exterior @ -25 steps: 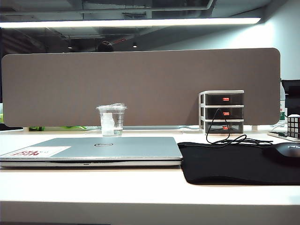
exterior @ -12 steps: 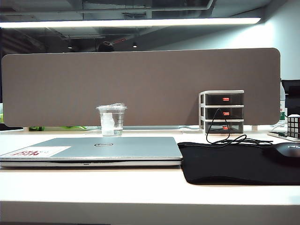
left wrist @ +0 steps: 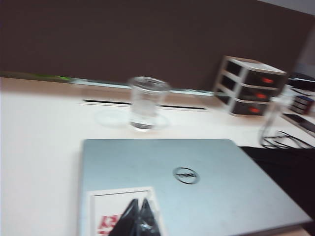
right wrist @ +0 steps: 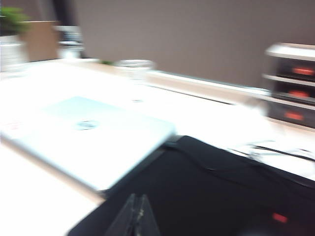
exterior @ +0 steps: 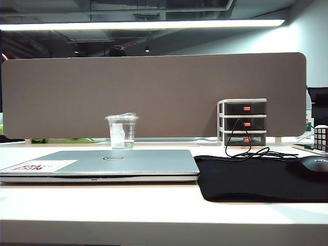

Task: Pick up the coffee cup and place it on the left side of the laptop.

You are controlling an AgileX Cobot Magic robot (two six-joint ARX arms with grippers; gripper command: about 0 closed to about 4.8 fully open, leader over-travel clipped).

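The coffee cup (exterior: 122,131) stands upright toward the tabletop's (exterior: 154,205) far edge, just behind the closed laptop (exterior: 102,165) and well clear of both arms. The left pincer (left wrist: 137,220) hangs short of the laptop, in front of the desk, with its tips pressed together, holding nothing; the right pincer (right wrist: 134,216) sits short of the black mouse mat (right wrist: 206,196), tips likewise together and empty.

Risks as I judge them: the cup is thin, light plastic with liquid inside, so a hard squeeze may buckle it or pop the lid. Reaching across could scrape the laptop. Nudging the cup before the fingers spread may tip it.
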